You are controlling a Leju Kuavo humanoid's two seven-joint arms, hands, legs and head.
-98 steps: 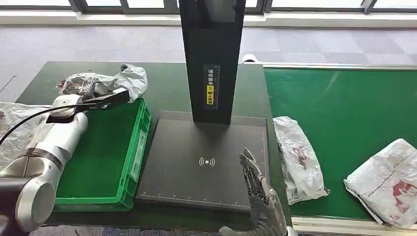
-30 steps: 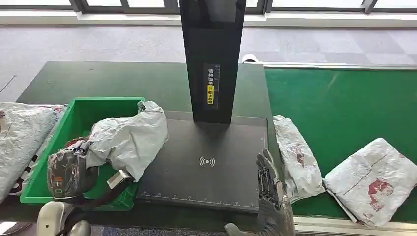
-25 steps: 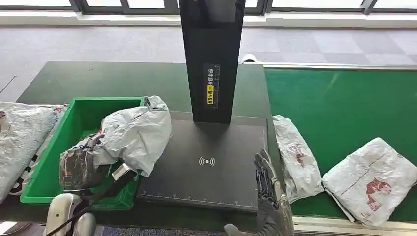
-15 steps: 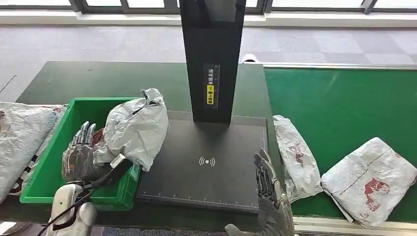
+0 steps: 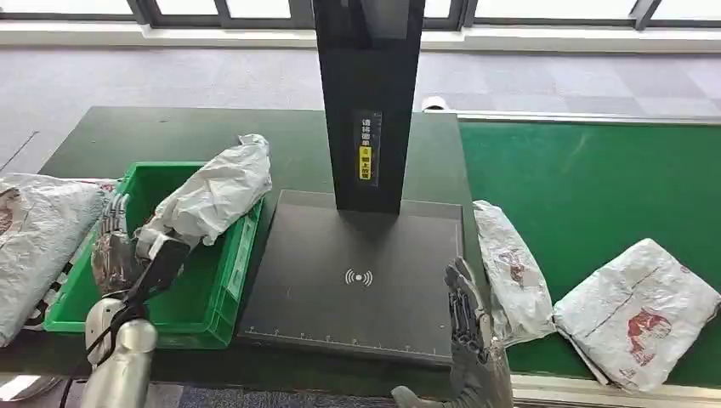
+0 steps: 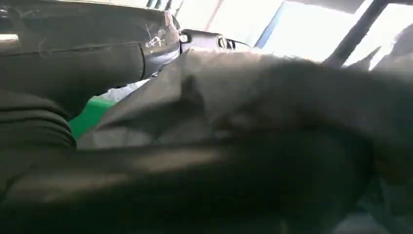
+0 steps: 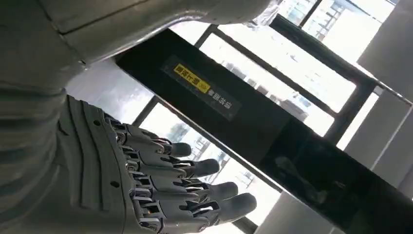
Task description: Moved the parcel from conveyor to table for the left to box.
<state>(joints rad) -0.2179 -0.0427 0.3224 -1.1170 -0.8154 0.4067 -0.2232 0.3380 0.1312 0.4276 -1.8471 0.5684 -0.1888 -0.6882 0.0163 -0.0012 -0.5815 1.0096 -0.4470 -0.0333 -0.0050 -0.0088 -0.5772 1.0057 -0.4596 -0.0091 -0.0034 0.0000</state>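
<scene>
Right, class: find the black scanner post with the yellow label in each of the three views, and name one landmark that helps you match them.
Head view: the black scanner post stands upright at top centre, behind the dark pad.
Left wrist view: blurred and dark; I cannot tell the post there.
Right wrist view: the post runs slantwise across the picture, beyond the right hand.
Shared landmark: the yellow label on the post, seen in the head and right wrist views.

My left hand (image 5: 113,255) is sitting partly behind the parcel (image 5: 211,194) it's holding, so the grip itself isn't showing; in the left wrist view everything's blurring into dark shapes. My right hand (image 5: 468,319) is getting cut off at the bottom edge, w/ the scanner post (image 5: 368,93) running off the top.
</scene>
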